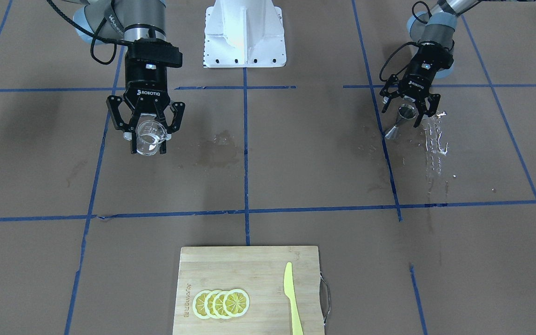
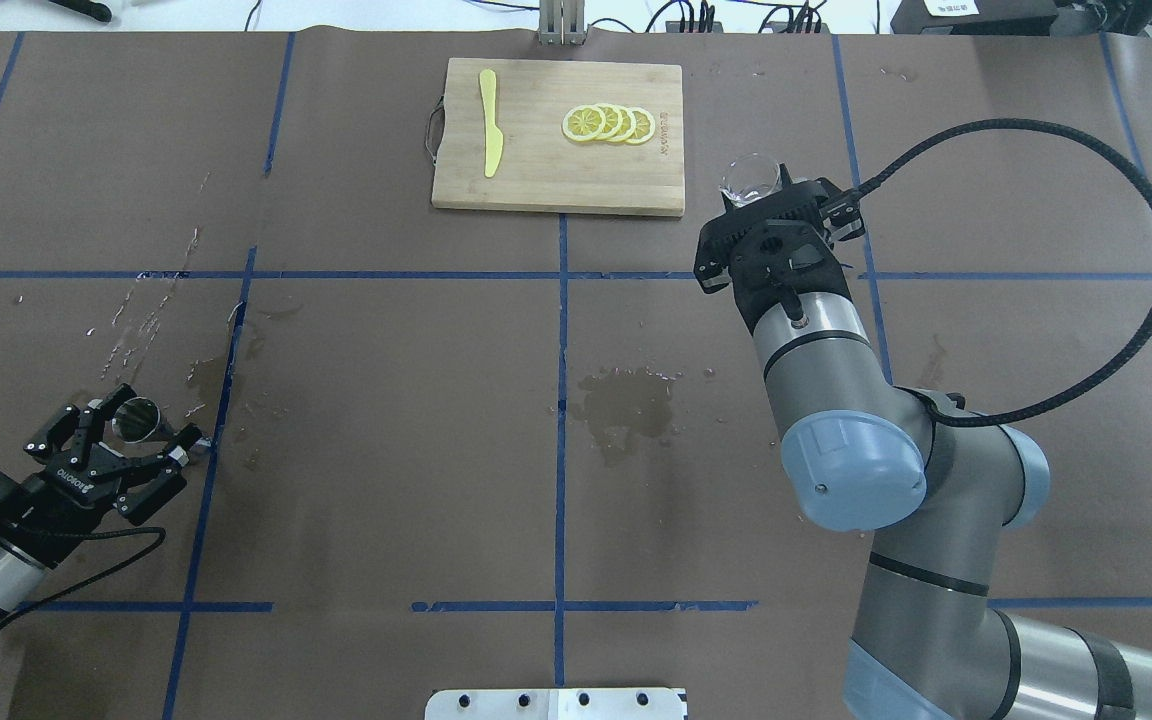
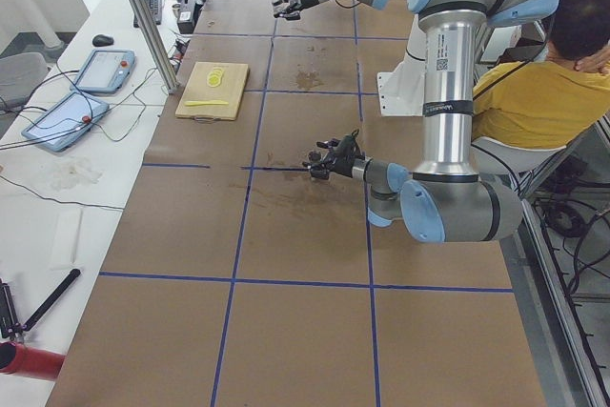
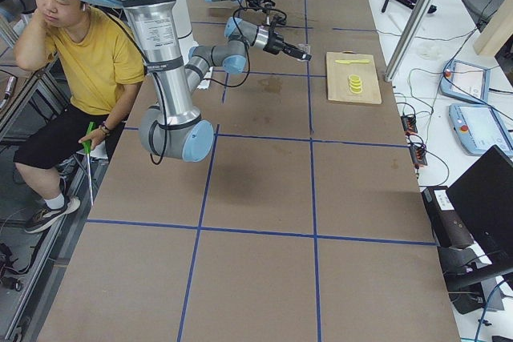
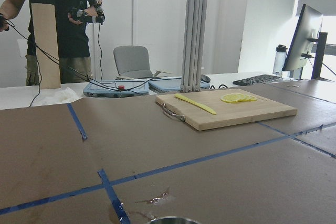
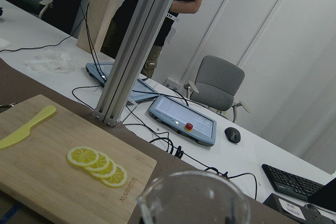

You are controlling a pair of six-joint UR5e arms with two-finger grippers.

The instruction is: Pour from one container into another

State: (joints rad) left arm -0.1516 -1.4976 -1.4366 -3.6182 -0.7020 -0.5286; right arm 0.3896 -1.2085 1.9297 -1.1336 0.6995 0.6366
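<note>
A clear glass beaker [image 1: 149, 135] hangs above the table in my right gripper [image 1: 149, 148], which is shut on it. The overhead view shows the beaker [image 2: 751, 177] beside the board's near right corner, and its rim [image 6: 194, 196] fills the bottom of the right wrist view. A steel jigger [image 1: 394, 132] stands upright on the brown paper between the fingers of my left gripper [image 1: 404, 116], which is open and wider than the cup. The overhead view shows that jigger [image 2: 136, 419] at the far left. Only its rim [image 5: 168, 220] shows in the left wrist view.
A bamboo cutting board [image 1: 231, 267] at the operators' edge carries several lemon slices [image 1: 221, 303] and a yellow knife [image 1: 291, 298]. Spilled water [image 1: 435, 139] glistens beside the jigger. A damp patch [image 1: 217, 151] marks the table's middle. A seated person [image 3: 534, 83] is beside the robot base.
</note>
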